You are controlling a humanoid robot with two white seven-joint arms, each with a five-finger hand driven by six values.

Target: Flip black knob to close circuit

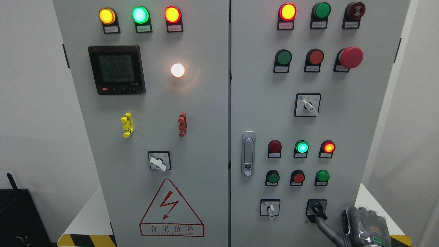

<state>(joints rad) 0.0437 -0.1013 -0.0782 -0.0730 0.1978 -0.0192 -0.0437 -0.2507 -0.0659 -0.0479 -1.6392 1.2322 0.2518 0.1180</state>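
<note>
Black knob (317, 208) sits on the cabinet's right door (360, 113), just up and left of our right hand (356, 228), whose one dark finger (321, 223) reaches its lever while the others curl back. Far to the hand's left we read "有电危险" under the lightning bolt on the warning triangle (171, 209); the meter (116, 69) above it shows roughly "222". Button labels are too small to read.

Right hand (356, 226) finger (324, 224) at black knob (317, 208)
</note>
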